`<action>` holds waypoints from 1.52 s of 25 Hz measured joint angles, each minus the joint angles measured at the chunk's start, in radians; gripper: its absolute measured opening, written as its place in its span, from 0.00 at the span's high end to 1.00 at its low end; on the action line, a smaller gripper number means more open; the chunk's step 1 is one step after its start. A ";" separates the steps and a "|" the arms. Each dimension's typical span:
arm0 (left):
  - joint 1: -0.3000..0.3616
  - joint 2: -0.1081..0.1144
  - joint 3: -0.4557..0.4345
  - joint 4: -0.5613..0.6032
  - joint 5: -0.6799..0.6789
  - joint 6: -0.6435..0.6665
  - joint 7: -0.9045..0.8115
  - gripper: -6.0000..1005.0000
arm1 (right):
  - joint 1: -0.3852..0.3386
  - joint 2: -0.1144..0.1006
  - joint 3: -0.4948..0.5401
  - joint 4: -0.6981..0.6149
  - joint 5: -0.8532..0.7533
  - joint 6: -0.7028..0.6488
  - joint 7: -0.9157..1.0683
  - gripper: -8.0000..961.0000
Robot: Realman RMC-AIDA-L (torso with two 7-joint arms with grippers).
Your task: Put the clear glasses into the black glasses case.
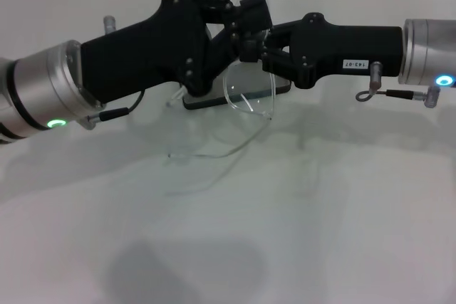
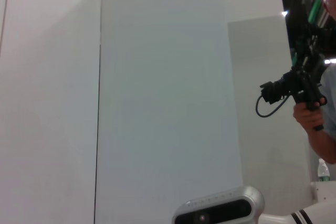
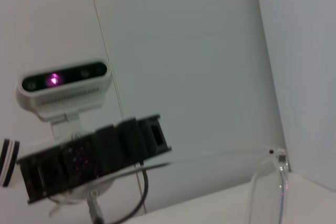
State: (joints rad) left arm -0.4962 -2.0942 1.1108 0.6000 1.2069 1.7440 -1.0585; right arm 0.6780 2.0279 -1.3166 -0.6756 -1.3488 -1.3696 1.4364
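The clear glasses (image 1: 251, 96) hang in the air at the middle back of the white table, lens downward, with a thin temple (image 1: 214, 153) trailing toward the table and one end sticking up behind the grippers. From the left, my left gripper (image 1: 251, 11) is shut on the upper part of the glasses. My right gripper (image 1: 247, 49) comes from the right and is shut on the lens's top edge. The black glasses case (image 1: 205, 102) lies on the table right under the lens, mostly hidden by both grippers. The right wrist view shows one lens edge (image 3: 269, 192) and the left gripper's black body (image 3: 94, 156).
The white table (image 1: 299, 233) stretches toward me, with a white wall behind it. In the left wrist view a person (image 2: 315, 103) holding a black device stands off to the side, near a water bottle (image 2: 324, 170).
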 joint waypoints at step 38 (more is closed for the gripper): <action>-0.035 -0.008 0.146 -0.107 -0.113 0.000 0.045 0.94 | -0.009 0.000 -0.084 0.003 0.176 -0.071 -0.081 0.88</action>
State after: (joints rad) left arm -0.5311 -2.1018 1.2564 0.4934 1.0943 1.7440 -1.0137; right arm 0.6686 2.0279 -1.4004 -0.6731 -1.1723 -1.4409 1.3552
